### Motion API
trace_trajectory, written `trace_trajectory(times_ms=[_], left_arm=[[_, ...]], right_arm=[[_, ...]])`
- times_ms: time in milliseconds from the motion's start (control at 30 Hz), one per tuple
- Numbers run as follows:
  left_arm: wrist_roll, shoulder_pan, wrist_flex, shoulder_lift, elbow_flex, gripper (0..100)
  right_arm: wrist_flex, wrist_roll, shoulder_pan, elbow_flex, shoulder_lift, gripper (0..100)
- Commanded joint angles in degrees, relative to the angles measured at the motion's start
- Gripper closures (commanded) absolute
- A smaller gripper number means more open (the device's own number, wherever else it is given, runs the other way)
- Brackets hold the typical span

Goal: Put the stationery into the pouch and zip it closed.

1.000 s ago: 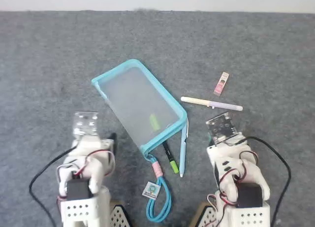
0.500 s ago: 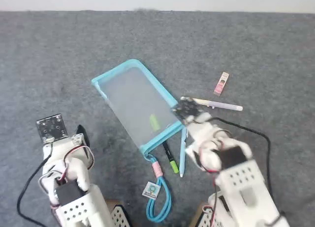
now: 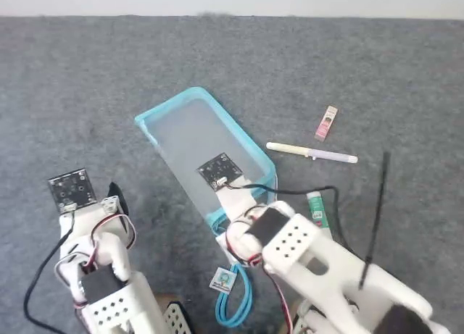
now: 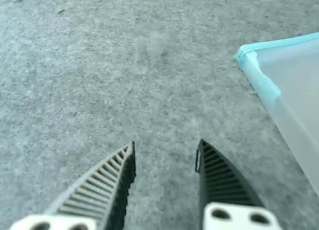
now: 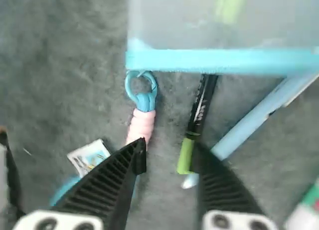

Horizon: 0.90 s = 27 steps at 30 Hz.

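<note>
Step in hand: judged to be the pick-up of the black-and-green pen (image 5: 198, 113) at the pouch's lower end.
Right pincer (image 5: 169, 146): open, with nothing held. It hangs low over the counter (image 3: 80, 80), fingers either side of the pen's green tip.
Doing it well: come straight down so the fingers straddle that one barrel. The light blue pen (image 5: 259, 117) lies just beside it and the pink strap bead (image 5: 139, 127) is on the other side, so a skewed close risks catching either. Clamp across the barrel, not along it, and lift clear before turning to the mouth.
Left pincer (image 4: 165, 145): open and empty over bare counter, near a pouch corner. It is well placed to pin the pouch if it slides.
Pouch (image 3: 192, 135): centre of the high view, lying flat on a diagonal from upper left to lower right. It has translucent walls with teal edging, and a green item (image 5: 230, 3) shows through. A teal zipper ring (image 5: 140, 85) sits at the lower corner. Cannot tell whether the zip is open.
Loose stationery: a yellow-and-lilac pen (image 3: 312, 153) and a small pink piece (image 3: 326, 122) lie right of the pouch, the pen's left end close beside it.
</note>
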<state>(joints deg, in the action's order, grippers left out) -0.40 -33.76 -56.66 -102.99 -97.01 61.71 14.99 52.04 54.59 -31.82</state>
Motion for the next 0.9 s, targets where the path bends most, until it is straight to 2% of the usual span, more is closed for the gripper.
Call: trace_trajectory(times_ms=[0,267,533,667,867], left_arm=[[0.2,-0.4,1.8,-1.1,0.5,81],[0.2,-0.2,1.8,-1.1,0.5,81],[0.2,-0.2,1.8,-1.1,0.5,81],[0.2,-0.2,1.8,-1.1,0.5,81],[0.2,-0.2,1.8,-1.1,0.5,81]], right_arm=[[-3.5,5.0,2.5,-3.0,3.2,71.9],[-12.2,4.8,2.4,-2.9,10.0,84.2],[-11.9,4.4,2.7,-3.8,14.4,83.6],[-11.6,1.1,3.9,-3.6,14.4,83.6],[-6.4,-0.2,6.5,-4.7,13.9,83.5]])
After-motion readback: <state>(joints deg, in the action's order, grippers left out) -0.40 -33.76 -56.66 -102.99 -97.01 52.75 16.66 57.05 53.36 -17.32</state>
